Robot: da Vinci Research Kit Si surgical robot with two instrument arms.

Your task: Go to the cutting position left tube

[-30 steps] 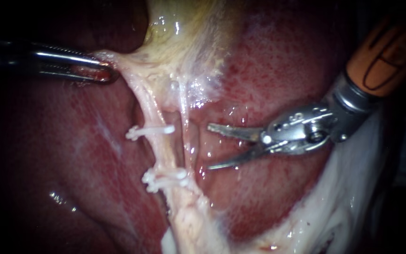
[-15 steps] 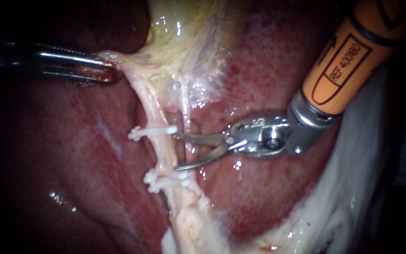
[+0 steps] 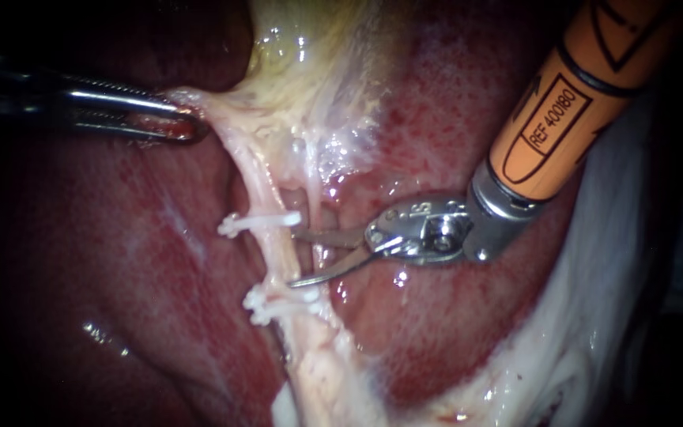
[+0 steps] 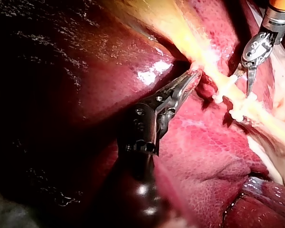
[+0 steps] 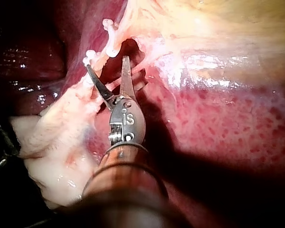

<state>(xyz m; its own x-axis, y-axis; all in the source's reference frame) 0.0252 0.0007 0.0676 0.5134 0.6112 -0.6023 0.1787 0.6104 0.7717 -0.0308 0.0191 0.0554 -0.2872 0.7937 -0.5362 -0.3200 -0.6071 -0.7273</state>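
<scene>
Left tube (image 3: 277, 253): a pale strand running down from the gallbladder (image 3: 318, 63) over the liver (image 3: 452, 126). It carries an upper clip (image 3: 258, 221) and a lower clip (image 3: 278, 302), with a short bare stretch between them. Right instrument (image 3: 292, 257): its claw is a pair of thin blades, spread wide and gripping nothing. The upper tip lies just under the upper clip and the lower tip just above the lower clip, both at the near edge of the tube. The placement looks close to right, but the tube is not yet fully between the blades. Hazard one: margins to both clips are slim, so a small drift up or down could put a blade on a clip and loosen it or foul the cut. Hazard two: a thinner right tube (image 3: 311, 207) runs just beside the left one and appears to cross the span of the open blades. Closing from here could take it as well. Hazard three: the tips point toward the liver behind the tube, and advancing too deep could nick it. Left instrument (image 3: 190, 125): its claw is clamped on a pale fold (image 3: 199, 107) below the gallbladder, holding the strand taut. Should that hold slip, the tube would slacken and shift out from between the blades.
</scene>
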